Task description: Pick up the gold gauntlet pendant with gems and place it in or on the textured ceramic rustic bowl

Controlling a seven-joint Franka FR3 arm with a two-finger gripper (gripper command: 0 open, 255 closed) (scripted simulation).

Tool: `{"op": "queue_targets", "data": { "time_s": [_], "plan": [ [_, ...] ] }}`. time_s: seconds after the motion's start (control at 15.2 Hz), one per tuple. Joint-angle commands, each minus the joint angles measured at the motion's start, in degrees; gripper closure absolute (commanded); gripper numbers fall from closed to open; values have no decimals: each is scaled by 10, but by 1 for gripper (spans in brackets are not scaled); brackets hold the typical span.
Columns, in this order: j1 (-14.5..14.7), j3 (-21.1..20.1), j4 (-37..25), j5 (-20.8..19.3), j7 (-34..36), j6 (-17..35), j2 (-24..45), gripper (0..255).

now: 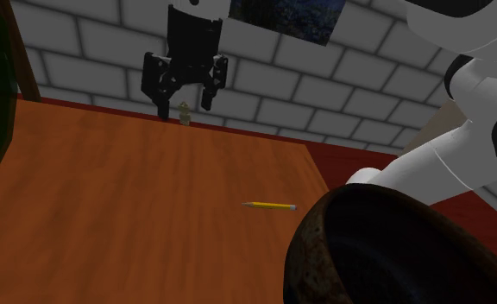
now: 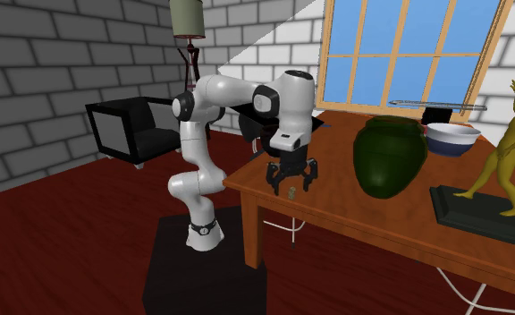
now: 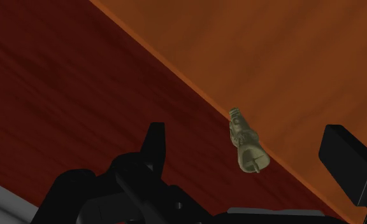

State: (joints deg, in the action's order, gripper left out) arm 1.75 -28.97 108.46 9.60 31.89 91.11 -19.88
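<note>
Dull-gold pendant [image 3: 246, 145] sat at the orange table's [image 1: 152, 216] far edge, between the pincer's [image 1: 185, 109] widely spread fingers, untouched; the dark bowl [image 1: 300, 250] stood well apart.

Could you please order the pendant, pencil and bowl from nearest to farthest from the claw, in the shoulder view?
1. Small dull-gold pendant, just below the black claw.
2. Yellow pencil, mid-table.
3. Dark brown bowl, closest to camera.

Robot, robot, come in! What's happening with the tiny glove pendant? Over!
Gripper open, over the pendant, not touching. Pendant at the table edge. Bowl apart; pencil lies between.
</note>
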Motion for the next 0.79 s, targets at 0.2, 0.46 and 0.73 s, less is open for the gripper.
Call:
{"op": "queue_targets", "data": {
  "time_s": [0.2, 0.46, 0.73],
  "plan": [
    [0, -1, 1, 0, 0, 2, 1, 0],
    [0, -1, 1, 0, 0, 2, 1, 255],
    [0, -1, 1, 0, 0, 2, 1, 255]
  ]
}}
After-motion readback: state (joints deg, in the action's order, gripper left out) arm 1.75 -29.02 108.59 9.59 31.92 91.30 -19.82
